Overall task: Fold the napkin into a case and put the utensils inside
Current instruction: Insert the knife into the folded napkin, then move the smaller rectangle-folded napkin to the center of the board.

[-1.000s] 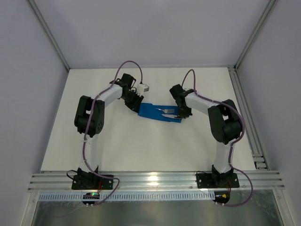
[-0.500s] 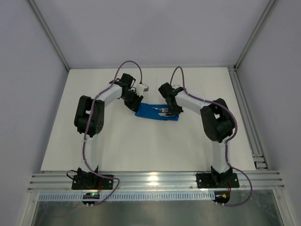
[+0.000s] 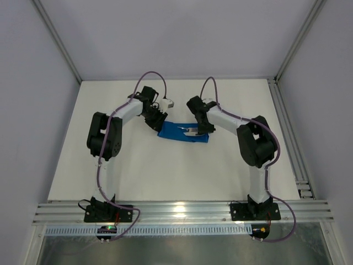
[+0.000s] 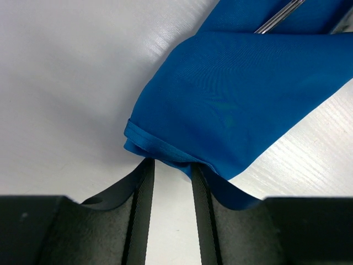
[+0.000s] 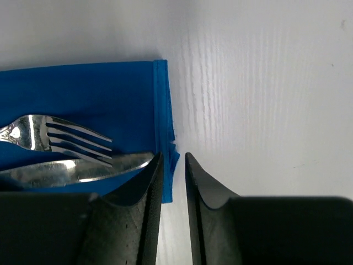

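Noted napkin (image 3: 177, 134) folded narrow at far centre of table (image 3: 165, 176), fork (image 5: 60, 135) and second utensil (image 5: 83, 169) lying on its right end. Found left gripper (image 4: 170, 165) slightly parted at left folded corner, hold impossible to tell; right gripper (image 5: 174, 157) slightly parted astride right hem, clamping nothing.

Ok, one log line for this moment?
napkin: folded narrow | utensils: lying on napkin | left gripper: at napkin corner, grip unclear | right gripper: slightly open at napkin edge
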